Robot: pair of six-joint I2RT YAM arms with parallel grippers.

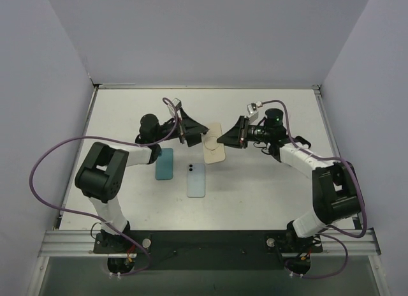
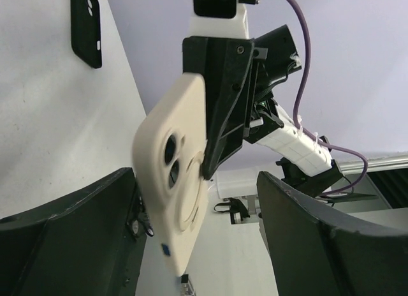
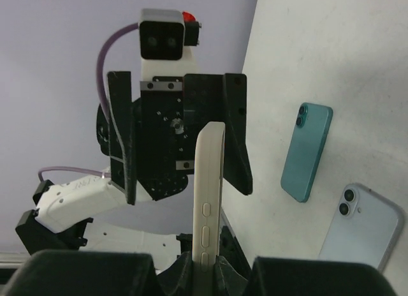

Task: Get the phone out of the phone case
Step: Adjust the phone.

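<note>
**Cream case held up between the two arms, phone not yet out**

Cream-coloured and rubbery-looking, the phone case (image 3: 209,194) is off the counter (image 1: 268,187), pinched by its lower edge in the right claw (image 3: 204,270), which is closed tight on it. It stands edge-on to that wrist camera with its side buttons showing. The left claw (image 2: 197,245) faces it with its fingers spread wide, one to either side of the case, gripping nothing.

I judge this to be the hand-over to the peeling step: one arm steadies the case and the other lines up to work on it. Camera lenses show through the cutout, so the phone (image 2: 171,157) appears to be seated inside. The next move calls for the left claw to catch a corner or lip of the case, or press through the cutout, after which the right grip lets go.

Whether the left fingers touch the case cannot be told from any view. The screen side is hidden. A teal phone (image 1: 164,164) and a pale blue phone (image 1: 196,180) lie flat on the counter. A black case (image 2: 86,25) shows only in the left wrist view, cut off at the frame edge.
</note>
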